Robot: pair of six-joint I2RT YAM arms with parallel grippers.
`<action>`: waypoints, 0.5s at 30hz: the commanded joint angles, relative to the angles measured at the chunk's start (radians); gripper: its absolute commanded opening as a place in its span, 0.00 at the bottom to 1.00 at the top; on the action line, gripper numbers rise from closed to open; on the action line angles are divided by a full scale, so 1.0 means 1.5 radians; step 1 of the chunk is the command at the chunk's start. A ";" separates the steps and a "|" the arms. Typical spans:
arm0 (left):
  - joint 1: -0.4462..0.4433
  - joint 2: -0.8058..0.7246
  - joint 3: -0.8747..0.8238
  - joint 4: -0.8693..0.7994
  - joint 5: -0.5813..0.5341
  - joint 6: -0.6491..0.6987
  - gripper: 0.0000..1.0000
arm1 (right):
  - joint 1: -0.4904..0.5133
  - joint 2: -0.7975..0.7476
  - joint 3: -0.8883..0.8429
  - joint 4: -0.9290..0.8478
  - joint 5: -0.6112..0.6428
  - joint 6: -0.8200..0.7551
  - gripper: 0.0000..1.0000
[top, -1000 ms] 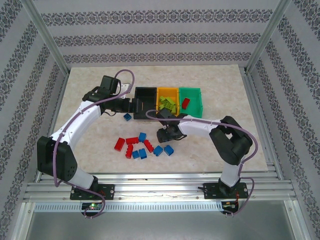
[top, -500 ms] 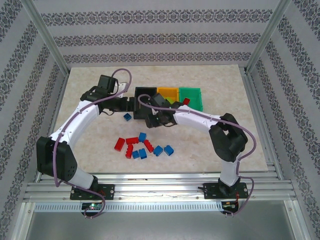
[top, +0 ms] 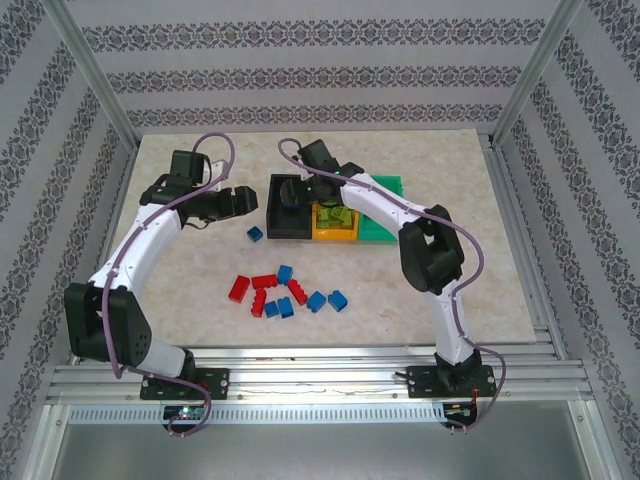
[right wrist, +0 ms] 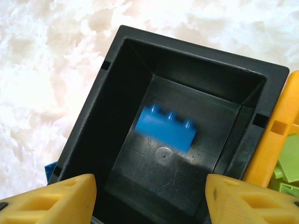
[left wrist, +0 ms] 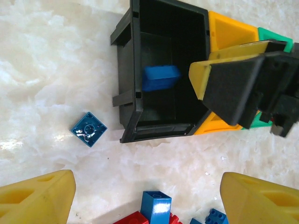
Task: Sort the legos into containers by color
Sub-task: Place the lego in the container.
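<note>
Fingers [right wrist: 51, 198] of my right gripper [right wrist: 149, 200] spread wide, empty, centred over the black bin [right wrist: 122, 42] — so the blurred blue brick [right wrist: 166, 127] drops inside. My left gripper [left wrist: 148, 198] hovers open nearby.

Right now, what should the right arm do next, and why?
Probably lift the right gripper off the black bin and swing it toward the pile. It is open, the blue brick is in the bin, and red and blue bricks wait on the table.
</note>
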 commanded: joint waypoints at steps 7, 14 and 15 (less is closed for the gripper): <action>0.004 -0.012 -0.002 0.017 0.000 -0.002 0.81 | 0.057 -0.191 -0.244 0.060 -0.026 -0.012 0.64; 0.004 -0.008 -0.006 0.033 0.038 -0.019 0.81 | 0.109 -0.331 -0.461 0.085 -0.020 -0.003 0.64; 0.004 -0.006 -0.009 0.036 0.039 -0.020 0.81 | 0.115 -0.348 -0.486 0.085 -0.013 -0.004 0.64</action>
